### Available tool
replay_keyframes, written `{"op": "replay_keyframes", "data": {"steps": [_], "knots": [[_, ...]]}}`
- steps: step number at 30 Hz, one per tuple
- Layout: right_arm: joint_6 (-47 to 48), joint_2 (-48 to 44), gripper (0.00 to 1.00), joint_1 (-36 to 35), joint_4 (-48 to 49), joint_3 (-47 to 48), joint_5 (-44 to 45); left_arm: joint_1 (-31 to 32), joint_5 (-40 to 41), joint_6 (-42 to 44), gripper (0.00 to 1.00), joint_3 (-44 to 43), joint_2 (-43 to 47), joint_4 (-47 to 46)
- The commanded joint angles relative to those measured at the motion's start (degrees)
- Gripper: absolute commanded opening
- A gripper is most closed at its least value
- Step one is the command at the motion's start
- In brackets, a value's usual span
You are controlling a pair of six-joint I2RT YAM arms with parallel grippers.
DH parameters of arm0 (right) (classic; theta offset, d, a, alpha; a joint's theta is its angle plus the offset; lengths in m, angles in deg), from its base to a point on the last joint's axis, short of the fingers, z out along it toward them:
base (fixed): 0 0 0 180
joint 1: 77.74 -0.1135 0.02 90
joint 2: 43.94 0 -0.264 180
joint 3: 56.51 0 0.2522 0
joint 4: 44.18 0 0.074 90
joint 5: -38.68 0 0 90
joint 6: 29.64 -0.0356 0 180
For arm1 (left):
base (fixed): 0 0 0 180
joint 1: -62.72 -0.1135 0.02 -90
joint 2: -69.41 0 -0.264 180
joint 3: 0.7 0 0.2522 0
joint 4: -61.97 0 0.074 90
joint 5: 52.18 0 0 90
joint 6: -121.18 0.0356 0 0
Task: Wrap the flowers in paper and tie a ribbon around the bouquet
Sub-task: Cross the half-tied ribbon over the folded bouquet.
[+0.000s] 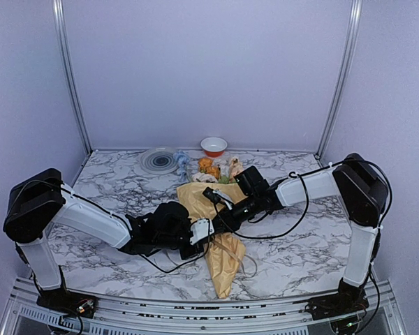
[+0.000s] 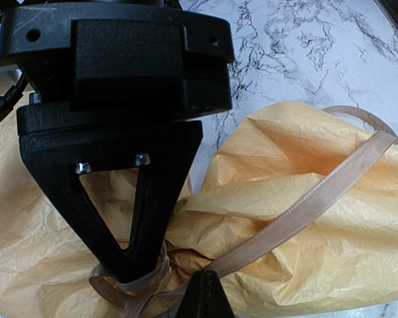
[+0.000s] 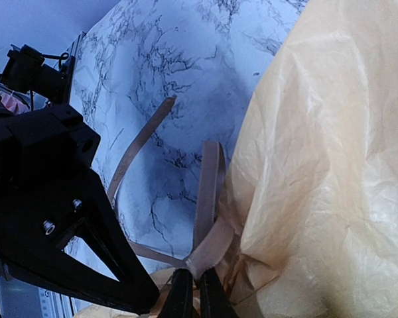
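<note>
Tan-yellow crinkled paper bouquet [image 1: 220, 244]: cone lying at centre of white marbled tabletop [image 1: 307, 237], mixed flower heads [image 1: 209, 167] at its far end. Thin beige ribbon [image 2: 318, 199] across the gathered waist; left gripper [image 2: 136, 268] closed on ribbon; right gripper [image 3: 196, 291] closed, pinching a ribbon fold.

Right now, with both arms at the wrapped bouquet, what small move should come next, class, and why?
Probably open the left gripper and re-grip the thin beige ribbon while the right keeps its hold. The left gripper and right gripper each have jaws shut on a strand where the crinkled tan-yellow paper cone narrows, yet the loops there look slack.
</note>
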Motion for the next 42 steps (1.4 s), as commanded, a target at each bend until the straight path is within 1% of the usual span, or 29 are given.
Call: {"op": "replay_keyframes", "data": {"steps": [1, 3, 4, 5, 7, 10, 17, 22, 25, 27, 30, 39, 42], "knots": [[0.59, 0.32, 0.06, 0.52, -0.59, 1.66, -0.92, -0.61, 0.06, -3.83, 0.0, -0.47, 0.76, 0.5], [0.64, 0.33, 0.06, 0.52, -0.56, 1.57, -0.82, -1.07, -2.68, -3.85, 0.0, 0.02, 1.56, 0.23], [0.62, 0.36, 0.06, 0.52, -0.5, 1.56, -0.81, -1.02, -4.37, -2.99, 0.05, 0.12, 1.61, 0.22], [0.55, 0.44, 0.06, 0.52, -0.52, 1.64, -0.85, -1.01, -5.63, -2.39, 0.14, 0.08, 1.61, 0.22], [0.38, 0.53, 0.06, 0.52, -0.49, 1.7, -1.05, -0.78, -7.38, -1.51, 0.23, -0.48, 1.2, 0.31], [0.09, 0.54, 0.06, 0.52, -0.14, 1.49, -1.2, -0.57, -8.58, -0.49, 0.26, -1.32, 0.55, 0.61], [0.05, 0.56, 0.06, 0.52, 0.1, 1.3, -1.41, -0.52, -6.92, -0.5, 0.25, -4.74, -2.76, 3.13], [0.05, 0.62, 0.06, 0.52, 0.12, 1.15, -1.51, 0.12, -7.63, -0.26, 0.25, -6.46, -3.99, 3.5], [0.05, 0.43, 0.06, 0.54, 0.05, 1.07, -1.5, 0.28, -7.64, -0.25, 0.22, -6.68, -4.4, 4.44], [0.13, 0.12, 0.06, 0.62, 0.13, 0.9, -1.38, 0.31, -7.69, -0.49, 0.17, -6.11, -4.09, 4.7], [0.19, 0.09, 0.06, 0.61, 0.14, 0.96, -1.32, 0.31, -7.13, -1.02, 0.0, -5.46, -3.18, 4.72], [-0.82, 0.11, 0.06, 1.21, 1.46, 0.14, -2.57, -0.16, -5.6, -5.25, 0.0, -3.32, 0.01, 3.8], [-1.35, -0.24, 0.06, 1.85, 2.43, -0.47, -3.68, -1.12, -6.7, -7.19, 0.0, -1.26, 1.44, 2.33]]}}
